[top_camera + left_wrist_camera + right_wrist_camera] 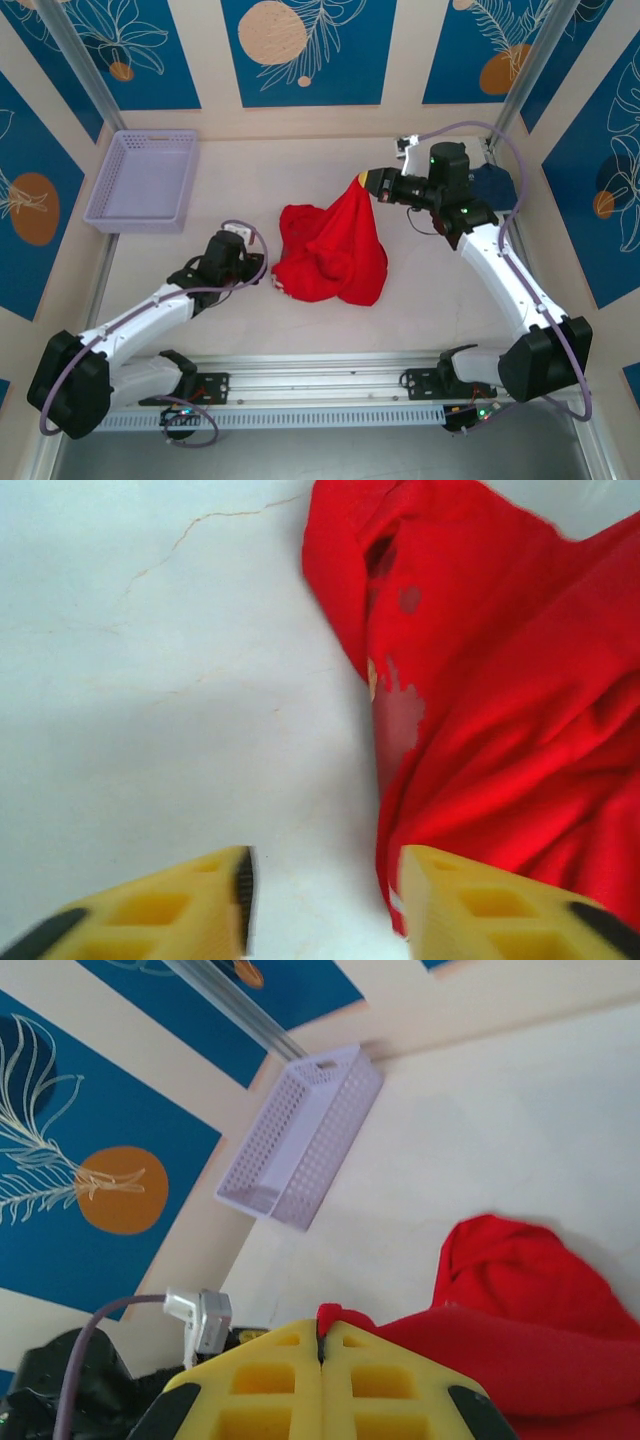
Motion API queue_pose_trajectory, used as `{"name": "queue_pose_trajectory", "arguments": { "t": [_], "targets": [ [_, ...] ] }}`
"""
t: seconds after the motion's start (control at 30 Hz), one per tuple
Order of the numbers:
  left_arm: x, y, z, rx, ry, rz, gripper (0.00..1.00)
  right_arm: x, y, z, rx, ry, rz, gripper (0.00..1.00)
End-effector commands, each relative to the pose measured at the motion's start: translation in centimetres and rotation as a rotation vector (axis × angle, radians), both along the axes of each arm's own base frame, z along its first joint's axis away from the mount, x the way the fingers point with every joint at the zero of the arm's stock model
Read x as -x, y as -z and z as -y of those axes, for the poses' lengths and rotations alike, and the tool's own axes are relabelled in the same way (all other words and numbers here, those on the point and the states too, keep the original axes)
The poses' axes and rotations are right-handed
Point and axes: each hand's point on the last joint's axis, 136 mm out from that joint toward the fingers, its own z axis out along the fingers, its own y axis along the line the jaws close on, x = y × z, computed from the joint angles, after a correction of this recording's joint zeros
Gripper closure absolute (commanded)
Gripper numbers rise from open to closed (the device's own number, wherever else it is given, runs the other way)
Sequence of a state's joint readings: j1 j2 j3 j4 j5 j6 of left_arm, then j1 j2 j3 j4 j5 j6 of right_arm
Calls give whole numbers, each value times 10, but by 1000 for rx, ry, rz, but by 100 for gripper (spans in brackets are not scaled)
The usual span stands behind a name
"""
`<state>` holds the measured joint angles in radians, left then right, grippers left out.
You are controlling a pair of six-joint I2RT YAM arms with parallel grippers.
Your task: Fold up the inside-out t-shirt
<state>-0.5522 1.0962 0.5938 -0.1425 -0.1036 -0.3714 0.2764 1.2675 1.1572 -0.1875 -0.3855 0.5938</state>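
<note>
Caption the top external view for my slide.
Right fingers hold a pinch of the red t-shirt raised like a tent; left fingers sit low beside the heap; lavender basket far left.

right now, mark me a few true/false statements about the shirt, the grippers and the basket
1. The right gripper is shut on the shirt. True.
2. The left gripper holds the shirt. False: its jaws stand apart over bare table, with the shirt's edge beside one finger.
3. The shirt lies flat and folded. False: it is bunched, with one part pulled up in a peak to the right gripper.
4. The basket stands at the far left of the table, apart from the shirt. True.
</note>
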Motion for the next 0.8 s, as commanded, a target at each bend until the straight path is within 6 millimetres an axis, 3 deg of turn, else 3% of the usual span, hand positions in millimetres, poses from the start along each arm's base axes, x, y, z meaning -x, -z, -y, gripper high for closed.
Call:
{"name": "queue_pose_trajectory", "arguments": {
  "t": [0.0, 0.13, 0.2, 0.4, 0.53, 0.7, 0.77],
  "targets": [
    [4, -42, 28, 140, 119, 90, 48, 6, -11, -6, -34, -35, 34, 100],
    [21, -77, 82, 299, 370, 128, 36, 7, -7, -7, -28, -35, 26, 100],
    [27, -83, 102, 340, 449, 107, 34, 7, -8, -8, -25, -35, 28, 100],
    [24, -74, 143, 384, 514, 14, 33, 5, -12, -8, -19, -32, 38, 100],
    [24, -65, 168, 400, 534, -27, 40, 4, -13, -8, -13, -29, 44, 100],
    [15, -58, 176, 400, 502, -40, 64, 2, -11, -7, -8, -26, 40, 100],
    [17, -57, 176, 398, 503, -43, 68, 1, -11, -4, -4, -20, 43, 100]
  ]
}}
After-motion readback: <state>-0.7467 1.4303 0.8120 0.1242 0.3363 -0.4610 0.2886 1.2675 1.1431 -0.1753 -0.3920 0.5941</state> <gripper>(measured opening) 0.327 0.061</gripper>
